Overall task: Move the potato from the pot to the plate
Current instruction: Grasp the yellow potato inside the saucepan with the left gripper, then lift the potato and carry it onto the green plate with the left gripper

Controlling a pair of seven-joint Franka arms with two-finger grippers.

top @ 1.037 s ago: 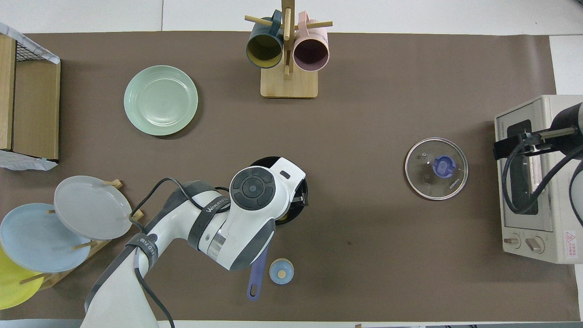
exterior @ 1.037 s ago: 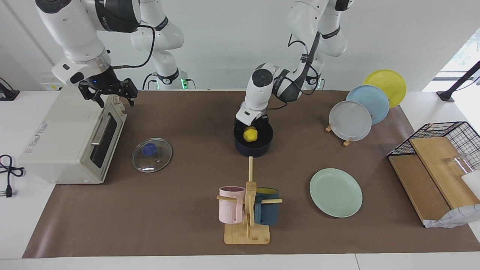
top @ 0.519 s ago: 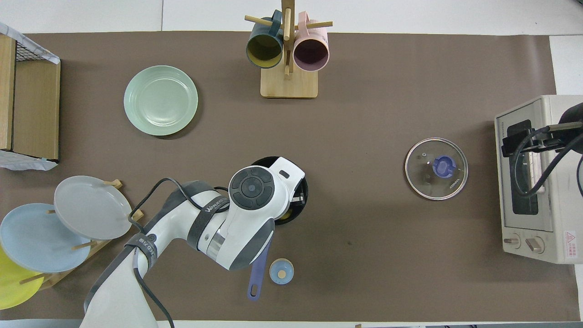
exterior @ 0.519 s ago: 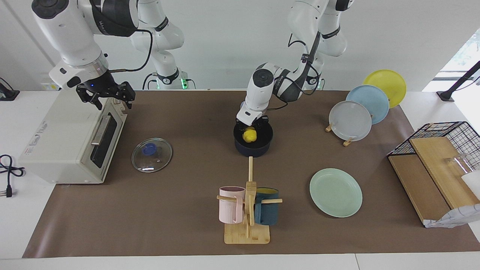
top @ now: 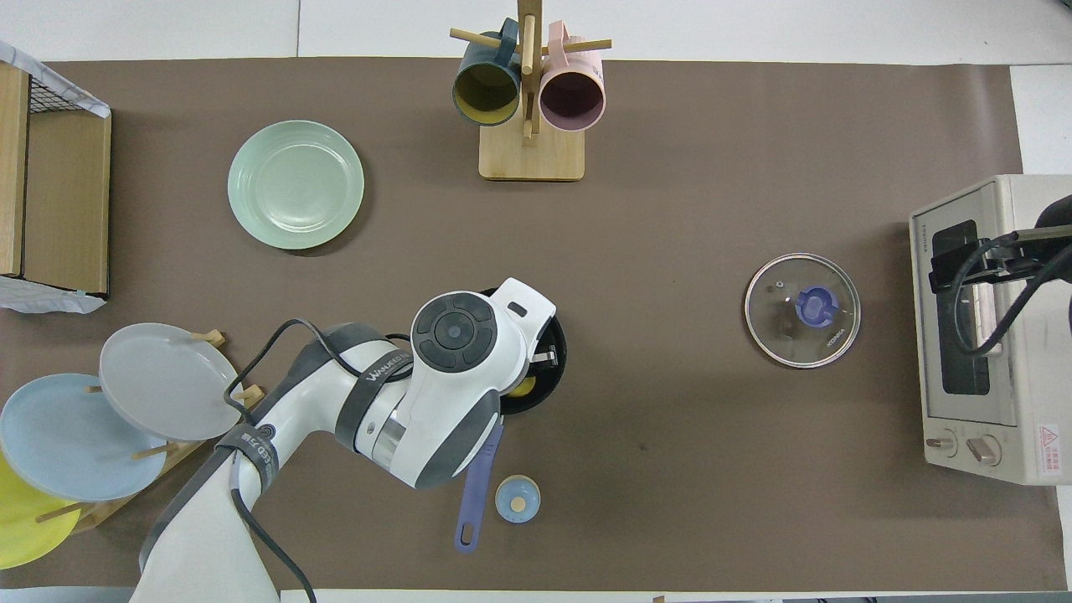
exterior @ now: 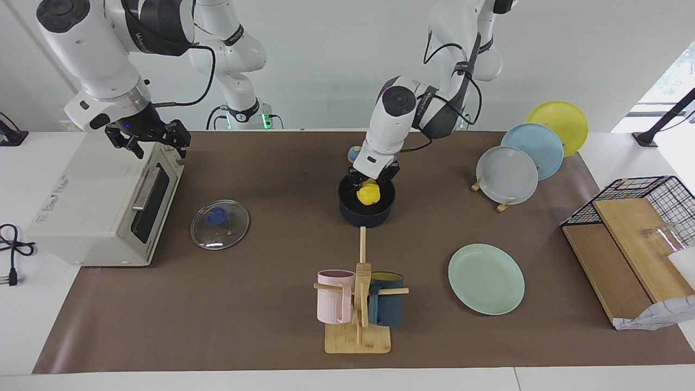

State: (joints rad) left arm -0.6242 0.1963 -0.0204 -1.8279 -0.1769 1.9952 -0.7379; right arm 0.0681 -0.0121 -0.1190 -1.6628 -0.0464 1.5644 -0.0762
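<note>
The yellow potato hangs at rim height over the dark navy pot, with my left gripper shut on it from above. In the overhead view the left arm's wrist covers most of the pot; only a sliver of the potato and the blue handle show. The mint-green plate lies flat and bare, farther from the robots than the pot and toward the left arm's end of the table. My right gripper waits open above the toaster oven.
A toaster oven stands at the right arm's end, with a glass lid beside it. A mug rack holds two mugs. A small blue cap lies by the pot handle. A plate rack and a wire basket stand at the left arm's end.
The left gripper has closed on the potato and lifted it from the pot's bottom to rim height. The right gripper has drifted slightly outward over the oven.
</note>
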